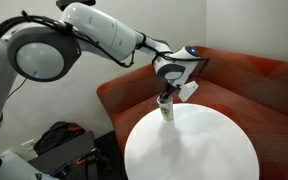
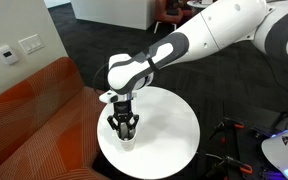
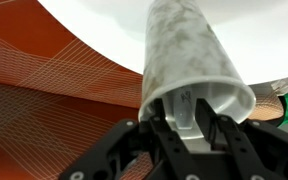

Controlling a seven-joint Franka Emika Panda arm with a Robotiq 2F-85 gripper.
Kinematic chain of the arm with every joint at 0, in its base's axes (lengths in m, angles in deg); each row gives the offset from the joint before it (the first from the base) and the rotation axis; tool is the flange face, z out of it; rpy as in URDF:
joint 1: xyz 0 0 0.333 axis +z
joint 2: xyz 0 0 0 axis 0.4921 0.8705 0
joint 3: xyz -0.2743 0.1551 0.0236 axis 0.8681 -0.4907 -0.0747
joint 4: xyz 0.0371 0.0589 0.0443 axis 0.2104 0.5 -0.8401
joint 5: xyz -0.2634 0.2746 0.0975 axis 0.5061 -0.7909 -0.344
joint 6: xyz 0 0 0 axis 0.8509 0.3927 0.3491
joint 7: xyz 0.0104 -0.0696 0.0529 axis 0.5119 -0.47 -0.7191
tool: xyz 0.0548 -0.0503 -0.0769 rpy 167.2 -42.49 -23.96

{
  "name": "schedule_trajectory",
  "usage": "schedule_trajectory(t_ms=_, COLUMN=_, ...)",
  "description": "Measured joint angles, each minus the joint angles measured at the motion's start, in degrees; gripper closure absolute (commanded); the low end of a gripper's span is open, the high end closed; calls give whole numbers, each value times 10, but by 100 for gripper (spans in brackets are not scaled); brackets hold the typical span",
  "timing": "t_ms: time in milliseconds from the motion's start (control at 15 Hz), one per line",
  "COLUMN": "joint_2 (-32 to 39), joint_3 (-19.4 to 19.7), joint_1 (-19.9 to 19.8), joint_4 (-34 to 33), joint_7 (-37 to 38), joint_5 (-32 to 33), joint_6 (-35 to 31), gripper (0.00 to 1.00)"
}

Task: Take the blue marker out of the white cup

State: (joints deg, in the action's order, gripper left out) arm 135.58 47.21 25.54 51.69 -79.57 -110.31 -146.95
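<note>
From 6 o'clock in the wrist view the gripper (image 3: 192,108) has its fingers at the mouth of the white cup (image 3: 184,50), whether clamped on the hidden blue marker I cannot tell, the cup standing at the 8 o'clock edge of the round white table (image 2: 169,130) in an exterior view, orange sofa (image 2: 34,120) beyond at 9 o'clock.

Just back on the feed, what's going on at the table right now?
The arm has its gripper down at the white cup, which stands near the edge of the round white table, on the side by the orange sofa. In the wrist view the fingers are at the cup's mouth, reaching into it. The blue marker does not show clearly in any view, so I cannot tell whether it is gripped. No marker shows outside the cup.
</note>
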Motion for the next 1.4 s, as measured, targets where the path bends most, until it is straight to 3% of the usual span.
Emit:
schedule_trajectory(t_ms=600, joint_2=3, joint_3=-5, joint_1=-3, joint_4=0, joint_7=0, joint_5=0, joint_6=1, gripper=56)
schedule_trajectory(t_ms=800, joint_2=4, joint_3=-7, joint_1=-6, joint_4=0, joint_7=0, joint_5=0, joint_6=2, gripper=65)
schedule_trajectory(t_ms=933, joint_2=4, joint_3=-9, joint_1=-8, joint_4=0, joint_7=0, joint_5=0, joint_6=3, gripper=80)
schedule_trajectory(t_ms=1000, joint_2=5, joint_3=-9, joint_1=-9, joint_4=0, joint_7=0, joint_5=0, joint_6=3, gripper=79)
schedule_trajectory(t_ms=1067, joint_2=7, joint_3=-9, joint_1=-10, joint_4=0, joint_7=0, joint_5=0, joint_6=3, gripper=86)
schedule_trajectory(t_ms=1400, joint_2=11, joint_3=-14, joint_1=-15, joint_4=-1, joint_7=0, joint_5=-1, joint_6=3, gripper=86)
